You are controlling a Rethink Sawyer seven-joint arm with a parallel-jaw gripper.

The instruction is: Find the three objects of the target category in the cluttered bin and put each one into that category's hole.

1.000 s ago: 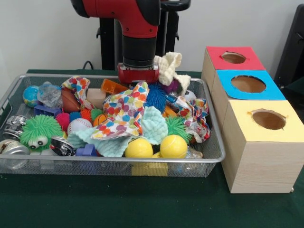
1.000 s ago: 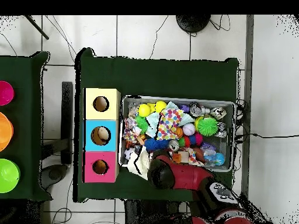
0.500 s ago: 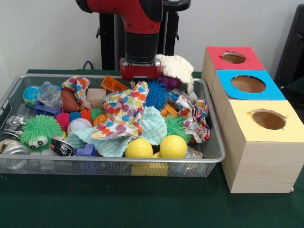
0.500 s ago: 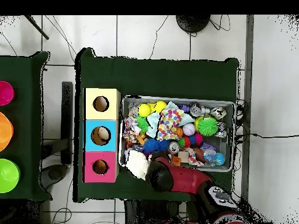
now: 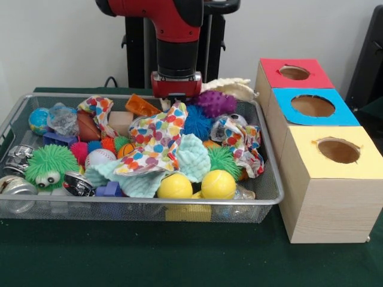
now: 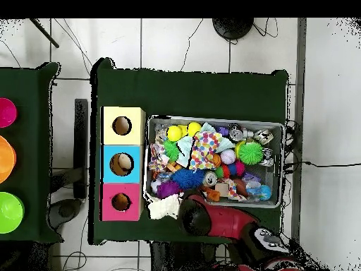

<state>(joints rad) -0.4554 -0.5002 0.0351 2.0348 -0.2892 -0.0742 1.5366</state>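
Item: cream cloth (image 5: 230,88), lying at the bin (image 5: 263,197) far rim beside the red box (image 5: 293,73). Gripper (image 5: 175,94): you cannot tell its opening. You are seeing no delivery finishing yet.

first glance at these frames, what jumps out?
The red and black arm coming down at the far edge of the wire bin, with a cream cloth beside its gripper over the bin's far rim near the red box. The bin itself is crammed with bright toys: two yellow balls at the front, a green spiky toy with eyes at the left. At its right side stand three wooden boxes with holes, topped red, blue and yellow.
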